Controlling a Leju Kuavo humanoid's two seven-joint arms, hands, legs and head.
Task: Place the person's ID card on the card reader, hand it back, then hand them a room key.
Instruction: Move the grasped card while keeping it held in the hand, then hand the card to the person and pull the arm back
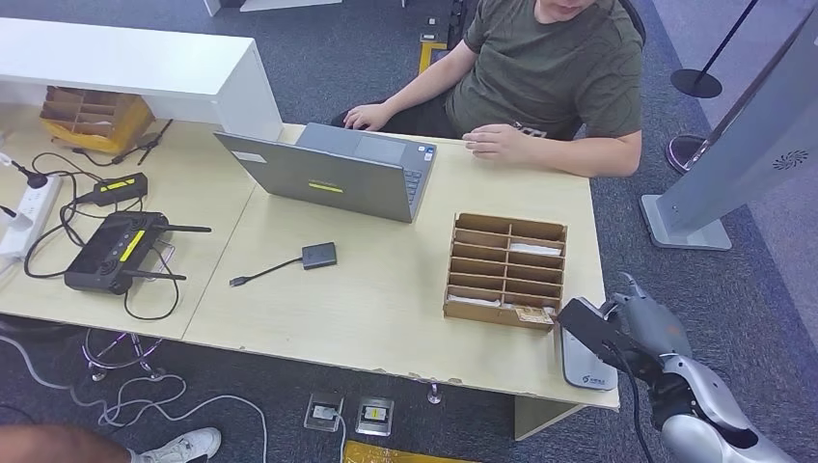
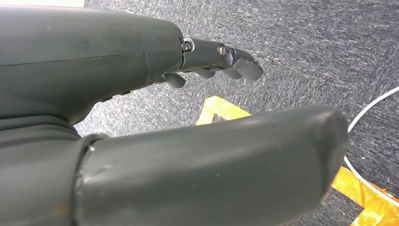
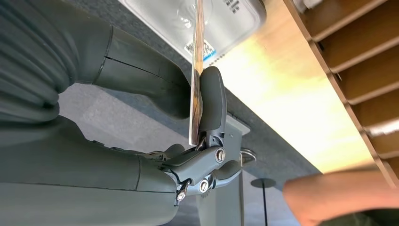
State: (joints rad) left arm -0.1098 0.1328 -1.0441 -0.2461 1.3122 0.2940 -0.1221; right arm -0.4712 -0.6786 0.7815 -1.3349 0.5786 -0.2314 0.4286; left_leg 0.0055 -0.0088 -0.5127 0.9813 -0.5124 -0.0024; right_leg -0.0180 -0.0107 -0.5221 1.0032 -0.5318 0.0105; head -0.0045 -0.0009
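Grey carpet surrounds a pale wooden table point(image 1: 386, 289), and across its far edge sits a person point(image 1: 550, 77) in an olive shirt, forearms resting on the tabletop beside an open grey laptop point(image 1: 338, 174). Near the table's right edge stands a wooden organizer point(image 1: 506, 270) with slotted compartments, a couple of them holding pale cards. At the near right corner lies the card reader point(image 1: 584, 367), a flat light-grey pad with blue print, its near end reaching the table edge. Right hand point(image 3: 207, 136) is over that corner now, pinching the ID card point(image 3: 196, 70) edge-on between the thick thumb and a dark finger; the card stands upright above the reader, and whether its far edge touches the pad can't be told. Left hand point(image 2: 211, 84) hangs over the carpet, fingers point(image 2: 235, 63) stretched out and apart from the thumb, holding nothing. Mid-table sits a small dark adapter point(image 1: 318, 255) with a short cable, and toward the left edge a black controller point(image 1: 116, 251) among tangled wires.
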